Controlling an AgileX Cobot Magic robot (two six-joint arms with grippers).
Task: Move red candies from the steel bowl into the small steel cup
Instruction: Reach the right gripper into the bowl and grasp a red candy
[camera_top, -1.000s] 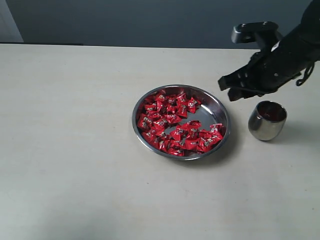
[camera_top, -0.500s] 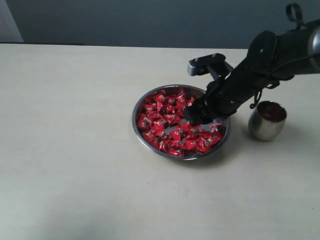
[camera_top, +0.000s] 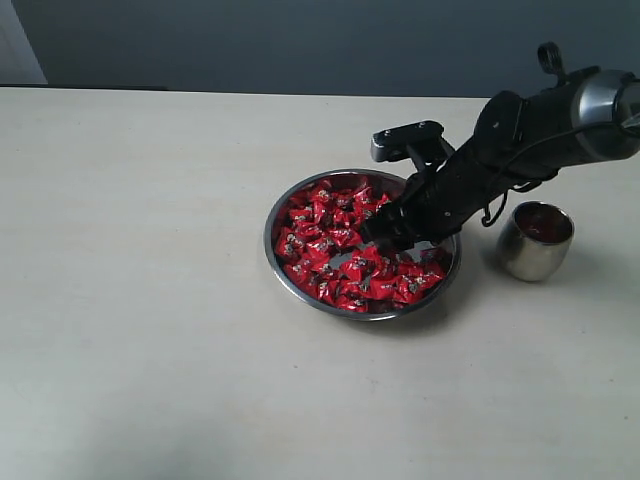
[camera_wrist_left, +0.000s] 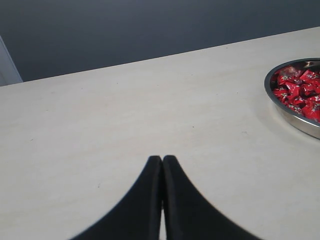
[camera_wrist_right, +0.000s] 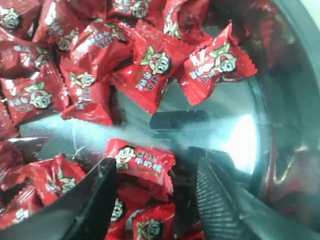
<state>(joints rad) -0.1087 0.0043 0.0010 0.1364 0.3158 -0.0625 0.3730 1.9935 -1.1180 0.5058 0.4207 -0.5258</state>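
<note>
Reaching right gripper (camera_top: 385, 236) down into bowl (camera_top: 278, 258) w/ jaws spread wide & empty, straddling one of the red candies (camera_wrist_right: 140, 159) to set up a pinch, parking left gripper (camera_wrist_left: 162, 167) pinched closed on nothing over table (camera_wrist_left: 100, 115), leaving cup (camera_top: 533, 243) just beside bowl for short carry.

The right arm (camera_top: 510, 140) slants downward with the right end effector (camera_wrist_right: 156, 166) spread wide; the left end effector (camera_wrist_left: 162, 161) is pressed closed.
</note>
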